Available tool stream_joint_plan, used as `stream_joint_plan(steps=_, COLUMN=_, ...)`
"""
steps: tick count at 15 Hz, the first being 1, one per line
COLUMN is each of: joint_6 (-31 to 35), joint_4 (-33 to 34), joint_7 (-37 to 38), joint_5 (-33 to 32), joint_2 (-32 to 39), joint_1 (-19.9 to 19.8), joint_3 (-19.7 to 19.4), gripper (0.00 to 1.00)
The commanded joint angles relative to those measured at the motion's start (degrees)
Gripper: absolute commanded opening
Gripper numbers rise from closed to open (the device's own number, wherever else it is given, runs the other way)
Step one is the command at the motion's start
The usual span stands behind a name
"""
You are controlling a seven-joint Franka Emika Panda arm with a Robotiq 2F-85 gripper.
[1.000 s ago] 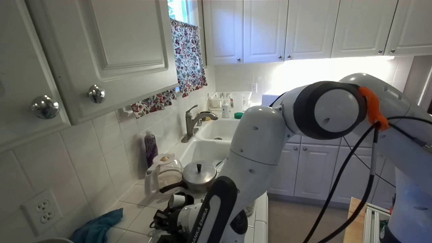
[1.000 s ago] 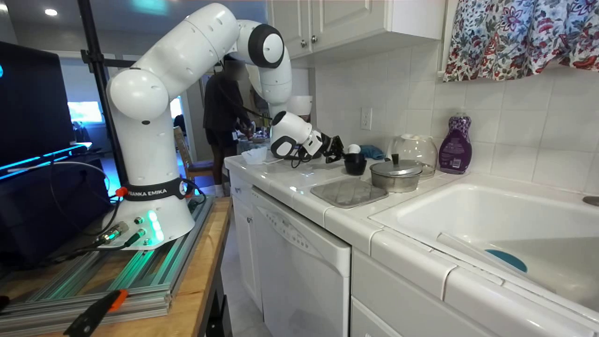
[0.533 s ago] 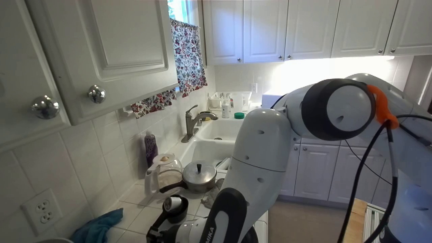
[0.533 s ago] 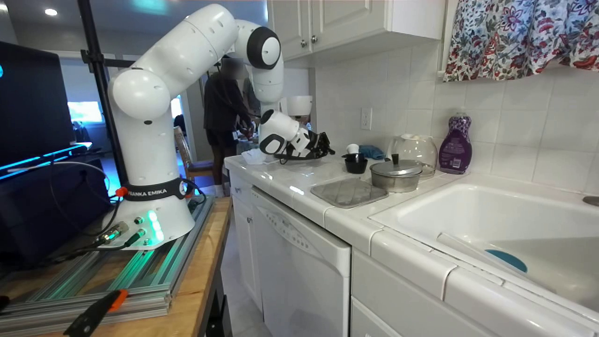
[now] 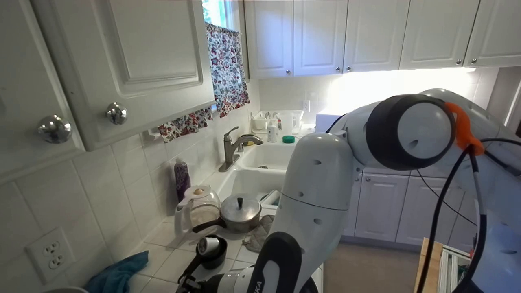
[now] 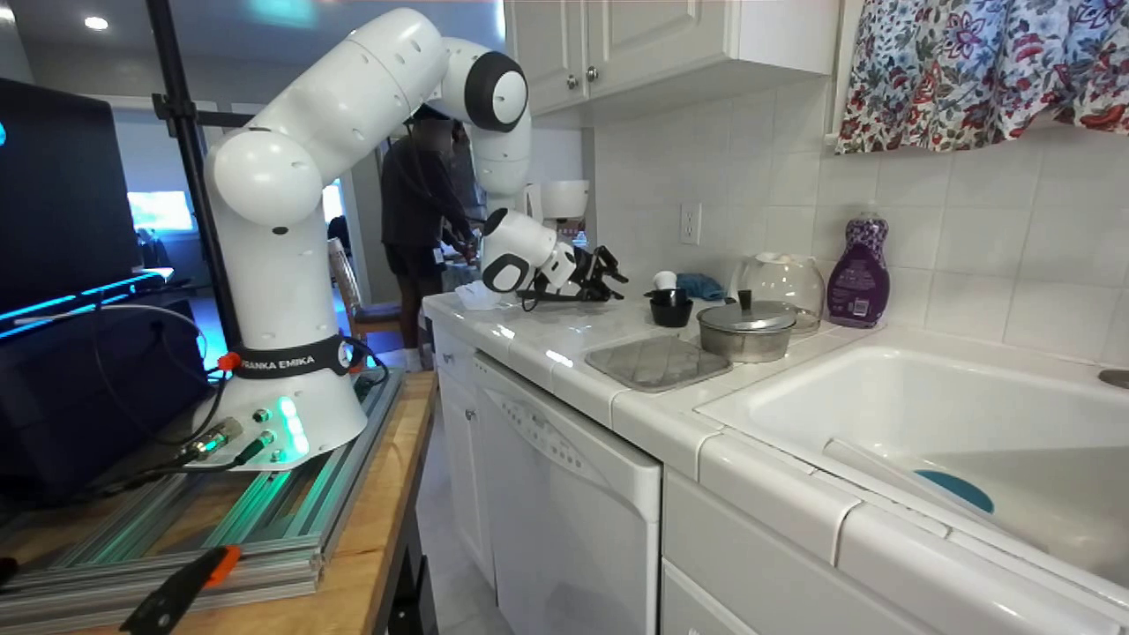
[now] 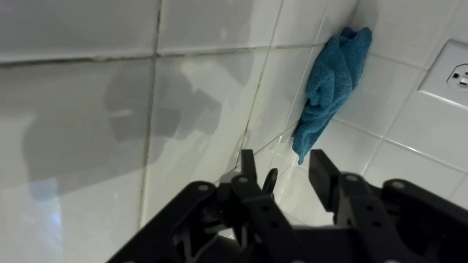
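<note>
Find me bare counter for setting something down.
Free: tiles between the blue cloth and the black cup; in an exterior view, tiles between the gray mat and the jaws. Crowded: beside the sink, where carafe, lidded pan, black cup and gray mat sit close together. Passing a hand between pan and carafe looks tight.

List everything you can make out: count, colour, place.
Black cup: 1, black, on counter
Handle: 1, black, at black cup
White container: 1, white, at black cup
Cloth: 1, blue, against wall
Sink: 1, white, in counter
Pot: 1, silver, near sink
Jug: 1, clear, beside pot
Soap bottle: 1, purple, by wall
Mat: 1, grey, on counter
Tap: 1, grey, at sink
Dish rack: 1, white, beyond sink
Curtain: at least 1, floral, at window
Outlets: 2, white, on walls
Cabinets: several, white, above counter
Dishwasher: 1, white, under counter
Person: 1, dark clothes, background
Arm: 1, white, over counter
Claw: 1, black, open, near handle
</note>
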Motion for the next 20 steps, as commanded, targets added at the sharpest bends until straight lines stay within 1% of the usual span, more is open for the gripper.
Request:
stream_joint_plan(steps=1, joint_6=2.56, joint_4=-1.84, joint_7=0.25, joint_5=1.39, joint_2=-0.61, joint_1=-1.26, joint_3=-0.09, gripper=0.74)
stream_joint_plan(steps=4, joint_6=1.77, joint_4=-1.78, joint_7=0.57, joint_5=-0.32, joint_2=-0.18, joint_1=-3.04, joint_3=-0.71, gripper=0.96)
stream_joint_plan(steps=5, joint_6=1.23, joint_4=-1.4, joint_7=0.57, joint_5=-1.2, joint_2=-0.06, joint_1=-3.65, joint_3=-1.02, gripper=0.99)
stream_joint_plan(steps=12, joint_6=-2.99, joint_4=2.22, joint_7=-0.9, joint_5=-6.61, joint_2=0.92, joint_1=-5.97, joint_3=-2.86, gripper=1.0)
stream_joint_plan(steps=20, joint_6=-9.22, joint_4=6.38, joint_7=-0.74, joint_5=-12.33, joint_2=2.16, joint_1=-6.62, joint_3=-3.43, gripper=1.0)
